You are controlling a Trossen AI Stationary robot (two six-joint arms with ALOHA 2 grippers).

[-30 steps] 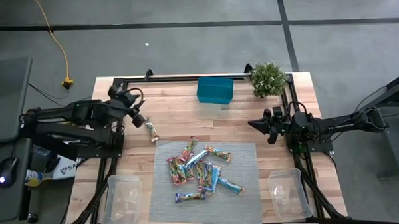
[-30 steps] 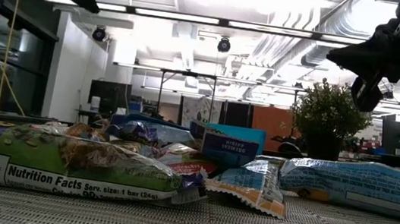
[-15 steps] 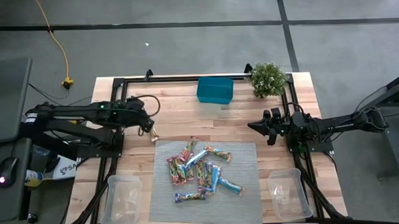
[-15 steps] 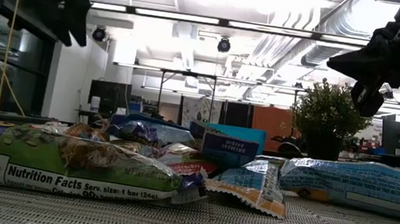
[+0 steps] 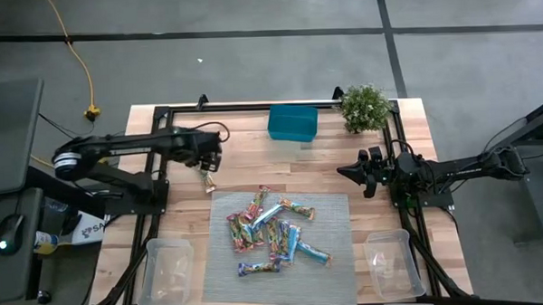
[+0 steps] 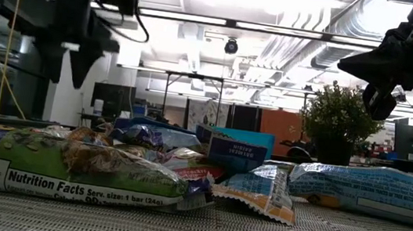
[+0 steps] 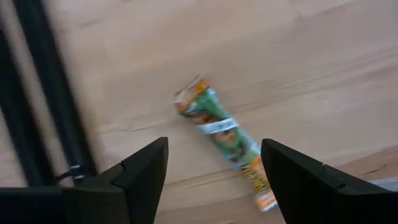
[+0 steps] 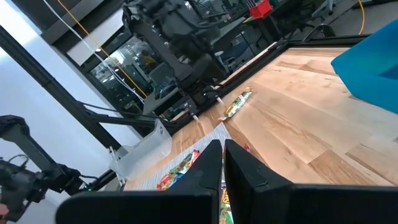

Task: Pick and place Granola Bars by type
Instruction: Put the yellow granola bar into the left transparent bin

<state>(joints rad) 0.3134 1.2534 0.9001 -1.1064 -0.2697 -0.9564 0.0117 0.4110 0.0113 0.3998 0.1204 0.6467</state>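
A single green-wrapped granola bar (image 7: 221,134) lies flat on the bare wood (image 5: 206,180), beside the far left corner of the grey mat (image 5: 335,277). My left gripper (image 7: 214,180) hangs just above it, open and pointing down, one finger on each side of the bar's near end and clear of it. In the low view, my left gripper (image 6: 68,67) stands high at the left. Several more granola bars (image 5: 274,229), light blue and red-green-yellow, lie heaped on the mat. My right gripper (image 5: 349,171) waits shut at the table's right, held level above the wood.
Two clear tubs (image 5: 167,269) (image 5: 390,261) stand at the near left and near right of the mat. A teal box (image 5: 292,122) and a small plant (image 5: 364,107) stand along the far edge. A black frame rail (image 7: 37,93) runs close by the lone bar.
My left gripper has come down over the lone green bar, tipping from nearly level to pointing down and rolling as it went. The bar has stayed where it lay.
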